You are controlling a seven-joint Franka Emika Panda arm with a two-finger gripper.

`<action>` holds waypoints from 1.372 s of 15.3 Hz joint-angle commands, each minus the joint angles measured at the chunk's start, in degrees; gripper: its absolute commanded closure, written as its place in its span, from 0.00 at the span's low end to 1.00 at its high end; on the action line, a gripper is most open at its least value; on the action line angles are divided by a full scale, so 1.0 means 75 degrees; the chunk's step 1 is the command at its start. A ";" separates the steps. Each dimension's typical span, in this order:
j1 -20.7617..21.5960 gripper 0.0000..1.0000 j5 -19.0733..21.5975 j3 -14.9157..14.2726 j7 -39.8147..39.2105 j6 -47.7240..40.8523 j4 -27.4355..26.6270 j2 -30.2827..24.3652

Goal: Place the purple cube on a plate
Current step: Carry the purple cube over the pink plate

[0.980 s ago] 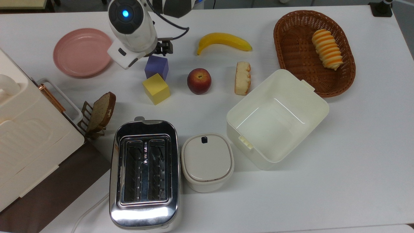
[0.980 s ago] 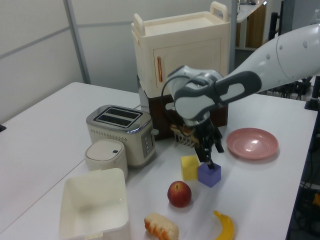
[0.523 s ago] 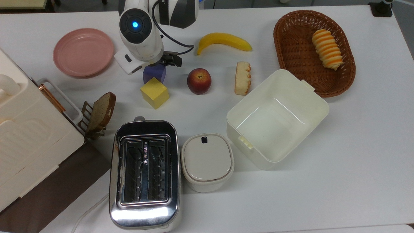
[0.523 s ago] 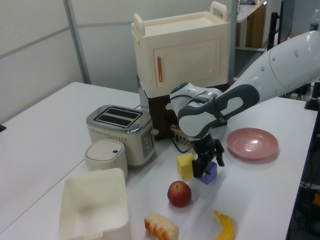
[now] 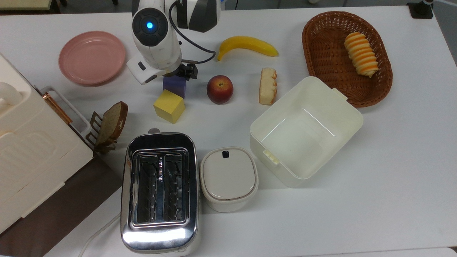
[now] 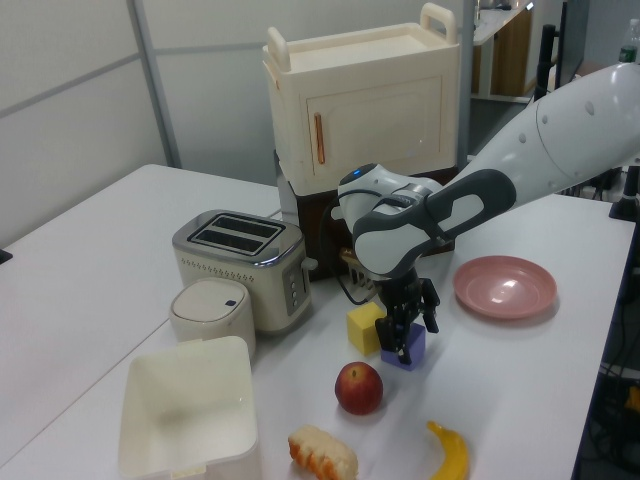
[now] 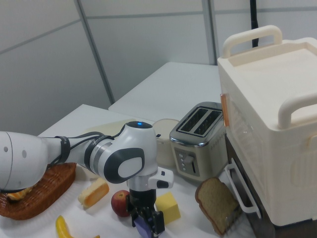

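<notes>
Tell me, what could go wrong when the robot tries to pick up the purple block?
The yellow cube sits right beside the purple cube, so the gripper may nudge it again. The apple is close on the top view's right and might roll if bumped. The plate lies past the arm; a weak hold could drop the cube on the way.

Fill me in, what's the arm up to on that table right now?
The Panda arm has its gripper down on the purple cube, a finger on either side of it. The cube sits on the table, beside the yellow cube and the apple. The pink plate is bare, off to the top view's left of the arm. So the cube is not yet on the plate; this looks like the grasp stage.
</notes>
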 commanded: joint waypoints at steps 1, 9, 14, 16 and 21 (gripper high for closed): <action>0.0053 0.00 0.0160 -0.0015 0.0139 0.0127 0.0341 0.0285; 0.0334 0.92 0.0125 -0.0015 0.0093 -0.0093 0.0647 0.0324; -0.0377 0.96 0.0125 -0.0097 -0.0704 -0.1548 0.0751 -0.0663; -0.0952 0.95 0.0031 -0.0109 -0.1054 -0.1537 0.0951 -0.0570; -0.2604 0.88 -0.0484 -0.0109 -0.1818 -0.1082 0.0999 -0.0195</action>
